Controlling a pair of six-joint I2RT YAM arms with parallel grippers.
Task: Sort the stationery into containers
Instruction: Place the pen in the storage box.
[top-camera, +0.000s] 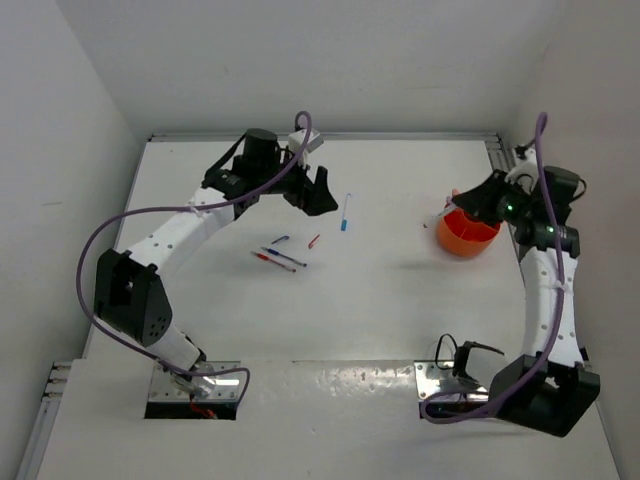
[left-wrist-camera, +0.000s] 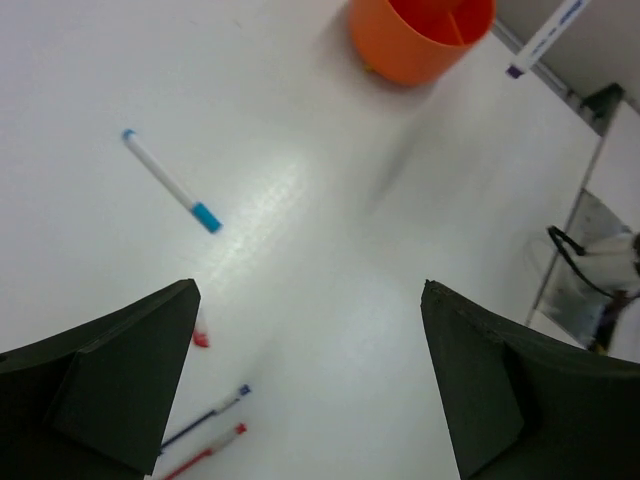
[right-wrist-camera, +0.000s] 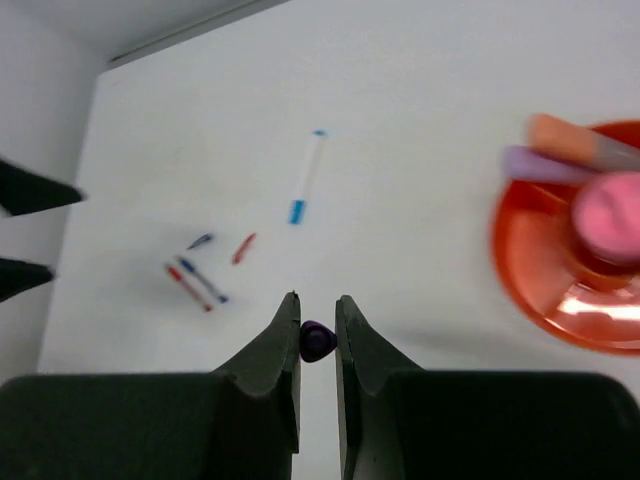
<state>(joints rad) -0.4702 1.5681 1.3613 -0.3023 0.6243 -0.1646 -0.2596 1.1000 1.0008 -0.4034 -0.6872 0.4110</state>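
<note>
- Right gripper (right-wrist-camera: 317, 308): jaws drawn almost together and clamped on a purple-tipped pen (right-wrist-camera: 317, 342). The pen's white barrel showed in the upper right of the left wrist view.
- Orange bowl (top-camera: 467, 235): stood at the right of the top view, with the right gripper just off its upper-left rim. It already held a pink-capped bottle (right-wrist-camera: 610, 215), an orange marker (right-wrist-camera: 575, 142) and a lilac marker (right-wrist-camera: 545, 165).
- Left gripper (left-wrist-camera: 308, 290): jaws spread wide with nothing between them, hovering over the table (top-camera: 380, 300) in the upper middle of the top view.
- Blue-capped pen (top-camera: 345, 212): lay loose just right of the left gripper in the top view. The short pens (top-camera: 285, 258), red and blue, lay lower, left of centre.
- Step in hand, as judged: delivery of the purple-tipped pen to the orange bowl.
- Next move, as judged: it would call for bringing the pen fully over the bowl's opening and only then parting the jaws, since a release short of the rim could drop the pen on the table. The left gripper appeared placed to descend on the blue-capped pen.
</note>
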